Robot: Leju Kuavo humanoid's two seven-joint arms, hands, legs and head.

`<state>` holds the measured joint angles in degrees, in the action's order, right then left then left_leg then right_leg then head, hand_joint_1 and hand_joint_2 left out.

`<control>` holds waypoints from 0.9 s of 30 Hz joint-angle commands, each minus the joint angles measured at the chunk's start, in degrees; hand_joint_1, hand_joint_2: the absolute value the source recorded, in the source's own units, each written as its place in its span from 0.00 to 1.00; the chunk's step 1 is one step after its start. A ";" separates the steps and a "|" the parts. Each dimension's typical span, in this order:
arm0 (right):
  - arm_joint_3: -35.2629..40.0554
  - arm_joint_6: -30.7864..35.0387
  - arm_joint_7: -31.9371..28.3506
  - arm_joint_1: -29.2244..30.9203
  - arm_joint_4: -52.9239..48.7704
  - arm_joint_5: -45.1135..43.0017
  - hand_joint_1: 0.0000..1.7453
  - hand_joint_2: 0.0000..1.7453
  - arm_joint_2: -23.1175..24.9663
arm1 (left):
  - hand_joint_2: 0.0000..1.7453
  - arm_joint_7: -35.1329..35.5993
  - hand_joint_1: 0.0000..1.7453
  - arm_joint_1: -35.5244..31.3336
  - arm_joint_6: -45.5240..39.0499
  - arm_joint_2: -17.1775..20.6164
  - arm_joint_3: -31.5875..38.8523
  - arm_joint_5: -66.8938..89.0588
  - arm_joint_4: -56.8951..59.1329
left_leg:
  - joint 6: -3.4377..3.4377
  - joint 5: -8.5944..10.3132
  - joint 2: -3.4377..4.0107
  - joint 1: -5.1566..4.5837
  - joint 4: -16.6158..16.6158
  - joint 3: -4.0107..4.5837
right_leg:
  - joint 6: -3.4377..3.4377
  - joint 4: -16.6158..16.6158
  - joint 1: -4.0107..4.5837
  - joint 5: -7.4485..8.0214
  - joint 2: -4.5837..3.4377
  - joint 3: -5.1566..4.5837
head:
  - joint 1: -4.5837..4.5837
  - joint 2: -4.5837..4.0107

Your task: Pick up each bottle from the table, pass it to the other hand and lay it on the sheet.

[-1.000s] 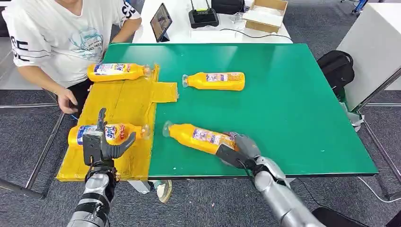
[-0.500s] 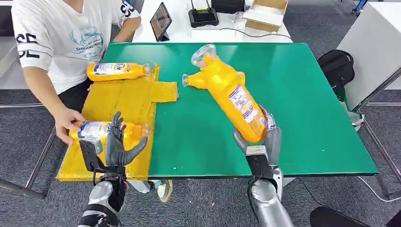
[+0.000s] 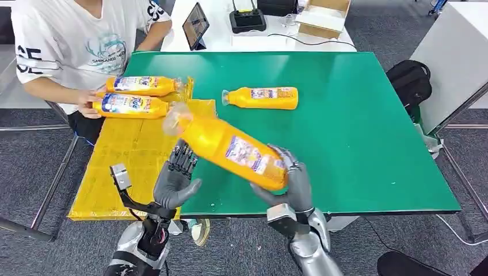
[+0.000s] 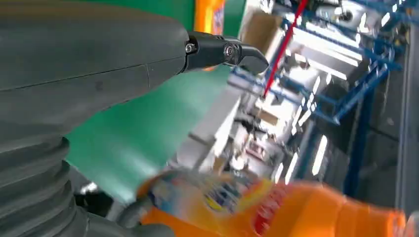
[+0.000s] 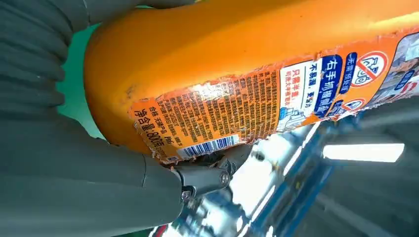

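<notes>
Above near bench (image 3: 357,144) edge: bottle (image 3: 230,150) gripped at base by right hand (image 3: 290,183), neck angled toward left hand (image 3: 175,178), fingers (image 3: 183,161) spread wide, empty, positioned for handover before yellow sheet (image 3: 135,149).

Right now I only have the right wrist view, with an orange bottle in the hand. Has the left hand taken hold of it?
Observer: No. In the head view the left hand is open beneath the neck end of the held bottle. The right hand alone grips it.
Reviewer: Anything on the sheet?
Observer: Two bottles lie at the far end of the yellow sheet. A person's hand rests on the nearer bottle.
Reviewer: Any left on the table?
Observer: One, the lone bottle, lying on the green table.
</notes>
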<state>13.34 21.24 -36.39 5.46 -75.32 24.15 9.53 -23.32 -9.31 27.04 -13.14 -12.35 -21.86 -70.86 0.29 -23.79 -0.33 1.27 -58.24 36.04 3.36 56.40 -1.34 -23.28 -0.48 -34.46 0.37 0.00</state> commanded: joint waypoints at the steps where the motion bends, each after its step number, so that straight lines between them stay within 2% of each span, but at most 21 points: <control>1: 6.81 -1.90 -0.09 3.06 13.15 0.83 1.00 1.00 1.57 | 1.00 0.90 0.00 -1.38 1.51 2.16 -4.56 -1.96 1.33 | -0.06 -0.07 0.15 0.01 0.08 -0.27 | -0.15 -0.09 0.05 -0.02 -0.08 0.22 | -0.02 0.00; 8: 10.30 -4.69 0.81 4.78 20.01 1.34 1.00 1.00 3.57 | 1.00 0.19 0.00 -1.42 1.87 1.69 -5.34 -1.43 1.02 | -0.07 -0.11 0.15 0.01 0.08 -0.34 | -0.19 -0.08 0.05 -0.06 -0.07 0.30 | 0.00 0.00; 16: 10.30 -4.69 0.81 4.78 20.01 1.34 1.00 1.00 3.57 | 1.00 0.19 0.00 -1.42 1.87 1.69 -5.34 -1.43 1.02 | -0.06 -0.05 0.06 -0.01 0.05 -0.18 | -0.11 -0.05 0.02 -0.03 -0.01 0.14 | 0.00 0.00; 27: 15.27 -7.98 2.60 6.65 25.62 2.63 1.00 1.00 5.25 | 1.00 -0.38 0.00 -2.06 1.56 0.79 -5.85 0.30 3.54 | -0.06 -0.06 0.04 0.01 0.06 -0.21 | -0.14 -0.06 0.04 -0.06 0.04 0.17 | 0.02 0.00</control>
<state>23.06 15.24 -34.64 9.69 -57.97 25.42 14.38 -23.82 -8.48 28.92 -13.11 -16.00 -22.36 -71.19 0.30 -23.78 -0.31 1.27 -58.24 36.05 3.36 56.40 -1.34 -23.28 -0.49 -34.51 0.39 0.00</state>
